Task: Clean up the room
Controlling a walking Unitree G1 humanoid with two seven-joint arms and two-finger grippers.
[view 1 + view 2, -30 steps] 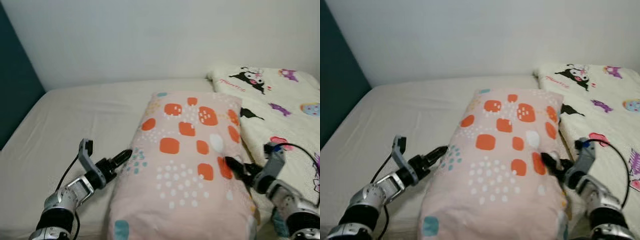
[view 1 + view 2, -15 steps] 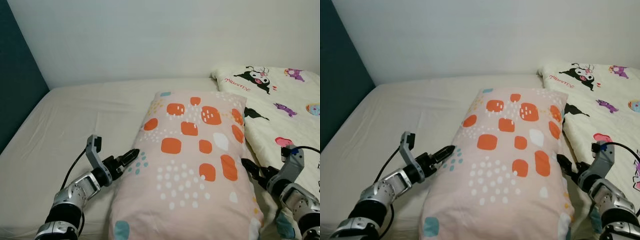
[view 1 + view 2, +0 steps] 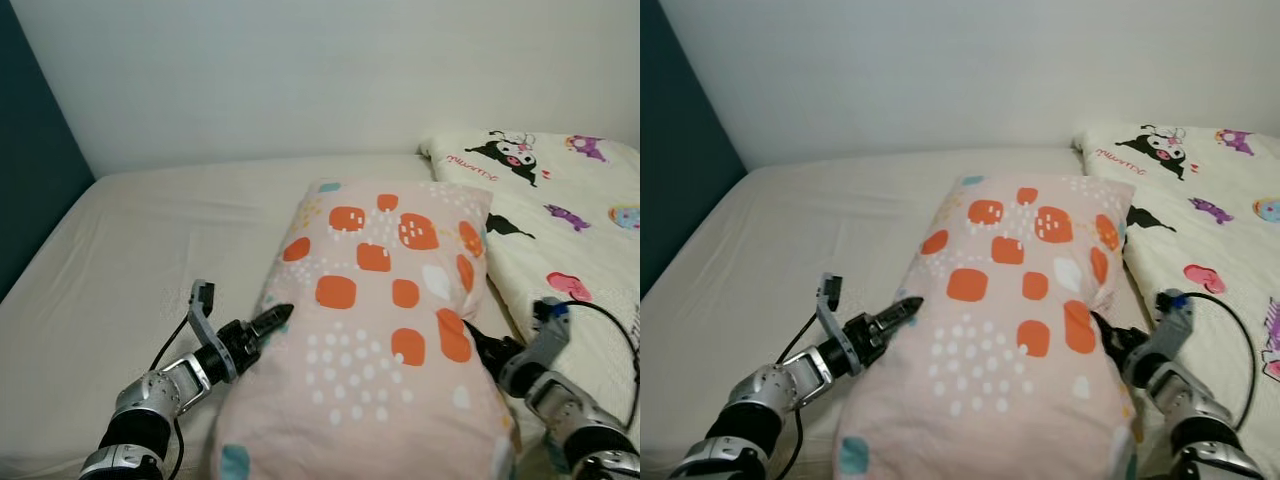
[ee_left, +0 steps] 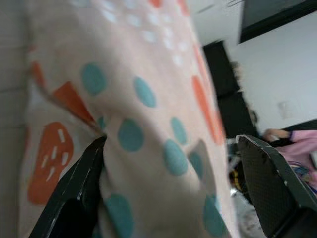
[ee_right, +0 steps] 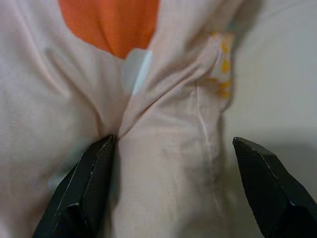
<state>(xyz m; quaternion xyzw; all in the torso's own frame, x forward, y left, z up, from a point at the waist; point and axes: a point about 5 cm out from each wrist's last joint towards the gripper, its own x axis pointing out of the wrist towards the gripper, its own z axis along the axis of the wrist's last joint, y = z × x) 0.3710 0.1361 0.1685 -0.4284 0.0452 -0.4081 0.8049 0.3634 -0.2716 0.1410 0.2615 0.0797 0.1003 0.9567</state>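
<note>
Nearest, left hand (image 3: 275,320) and right hand (image 3: 472,342) pressed against opposite long sides of the pillow (image 3: 375,330), fingers spread wide in the wrist views with fabric between. Pink, orange-patched pillow lying on the bed (image 3: 150,250), long axis pointing toward the wall (image 3: 300,70). Beyond right, cartoon-printed blanket (image 3: 560,200); writing unreadable.

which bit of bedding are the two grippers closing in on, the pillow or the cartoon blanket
The pink pillow with orange patches and teal dots: the left gripper and right gripper flank its sides. The cream cartoon blanket lies untouched beside it.
</note>
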